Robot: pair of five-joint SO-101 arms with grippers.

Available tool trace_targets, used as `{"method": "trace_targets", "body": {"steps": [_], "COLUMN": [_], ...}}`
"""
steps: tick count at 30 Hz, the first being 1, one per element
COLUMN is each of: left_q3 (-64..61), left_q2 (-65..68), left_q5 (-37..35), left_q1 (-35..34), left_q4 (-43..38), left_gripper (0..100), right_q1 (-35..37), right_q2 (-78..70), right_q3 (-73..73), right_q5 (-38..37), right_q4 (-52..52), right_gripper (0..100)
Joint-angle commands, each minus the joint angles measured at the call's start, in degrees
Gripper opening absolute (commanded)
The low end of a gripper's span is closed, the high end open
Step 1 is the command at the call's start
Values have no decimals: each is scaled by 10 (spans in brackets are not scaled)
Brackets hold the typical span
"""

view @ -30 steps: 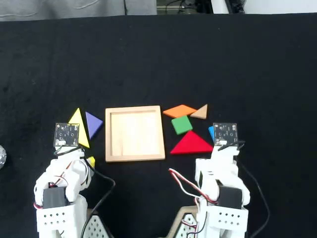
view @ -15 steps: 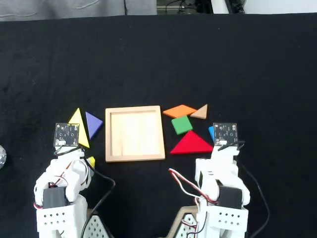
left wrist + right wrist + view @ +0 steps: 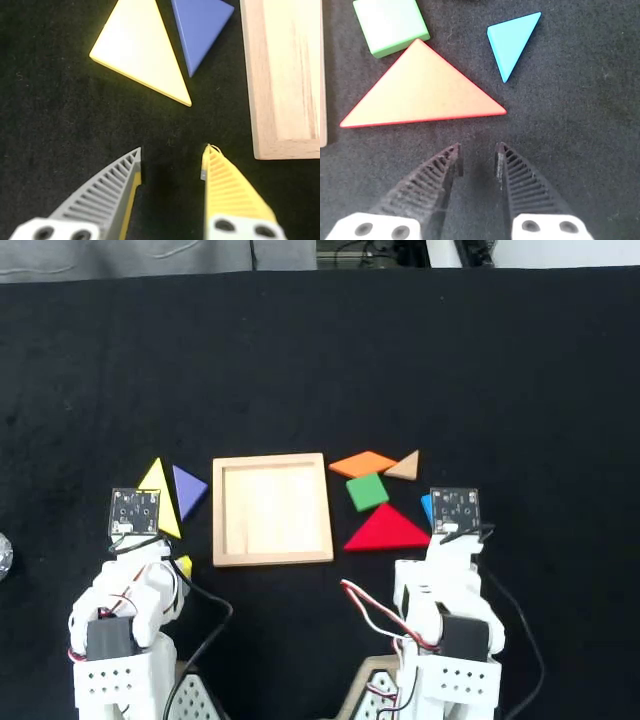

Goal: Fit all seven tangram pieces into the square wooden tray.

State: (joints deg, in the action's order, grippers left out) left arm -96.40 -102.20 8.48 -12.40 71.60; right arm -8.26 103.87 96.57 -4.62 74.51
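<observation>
Left gripper (image 3: 173, 149): fingers standing apart, hovering by the large yellow triangle piece (image 3: 140, 50).
Right gripper (image 3: 478, 146): fingers standing slightly apart, hovering by the large red triangle piece (image 3: 422, 90).
Square wooden tray (image 3: 218, 510): lying on the black table (image 3: 320, 360) between those triangles.

Seen from above, the light-blue triangle (image 3: 426, 507) is mostly hidden behind the right arm (image 3: 452, 535) (the yellow triangle (image 3: 157, 483) partly behind the left).

Change: none visible across the high view
Left arm (image 3: 135, 585): same pose as a second ago
Right arm (image 3: 445, 585): same pose
Tray (image 3: 272, 558): no shift
Pieces (image 3: 385, 530): no shift
</observation>
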Motion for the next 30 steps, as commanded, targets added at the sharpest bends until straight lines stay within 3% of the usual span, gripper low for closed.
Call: {"method": "trace_targets", "body": {"steps": [1,25,30], "left_q3": [-11,-11,-11], "left_q2": [-4,-4,-6], "left_q5": [2,0,0], "left_q1": [-5,-1,15], "left_q4": [3,3,-53], "left_gripper": [203,203,203], "right_q1": [3,3,11], "right_q2": [46,46,46], "right_q3": [0,0,0], "right_q5": [3,5,3], "right_q4": [4,4,-28], "right_gripper": [121,123,123]}}
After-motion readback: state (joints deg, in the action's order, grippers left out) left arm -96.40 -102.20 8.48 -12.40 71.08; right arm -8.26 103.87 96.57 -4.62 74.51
